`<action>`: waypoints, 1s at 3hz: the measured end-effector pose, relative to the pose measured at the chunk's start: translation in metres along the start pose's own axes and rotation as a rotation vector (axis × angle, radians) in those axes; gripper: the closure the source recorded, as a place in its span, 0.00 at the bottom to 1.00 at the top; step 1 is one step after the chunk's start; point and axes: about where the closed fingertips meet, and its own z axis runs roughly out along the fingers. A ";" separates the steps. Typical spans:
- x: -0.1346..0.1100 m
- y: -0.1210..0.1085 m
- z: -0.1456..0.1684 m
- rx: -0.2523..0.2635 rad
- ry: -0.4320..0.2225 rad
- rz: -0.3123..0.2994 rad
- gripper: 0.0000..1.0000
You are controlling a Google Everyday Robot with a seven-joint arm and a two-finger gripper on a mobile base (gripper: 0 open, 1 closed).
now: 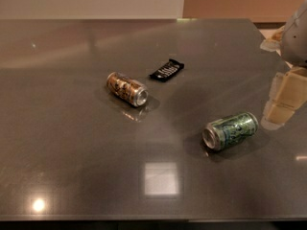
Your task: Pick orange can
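Camera view: orange can lies well apart from gripper on grey table

Camera view shows the orange can (127, 88) lying on its side on a glossy grey table (72, 166), one silver end turned toward the near edge and its orange-brown patterned label facing up. It sits well apart from the gripper (283, 102), far across the tabletop toward the picture's left and slightly farther back. Nothing touches it.

A small black snack wrapper (167, 70) lies flat just beside the can, on the side toward the gripper and a little farther back, apart from both.

A green can (230, 131) also lies on its side, much nearer the gripper and just forward of it, silver top pointing away from the gripper toward the near edge. It does not touch the gripper.

The gripper, pale cream and blocky, hangs at the picture's right edge above the table's right side, holding nothing that can be seen. It is open. Bright patches of light reflect off the tabletop near the front edge.
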 end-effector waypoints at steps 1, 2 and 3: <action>-0.001 0.000 -0.001 0.002 -0.001 -0.002 0.00; -0.021 -0.017 0.004 -0.009 -0.021 -0.027 0.00; -0.049 -0.040 0.019 -0.031 -0.021 -0.022 0.00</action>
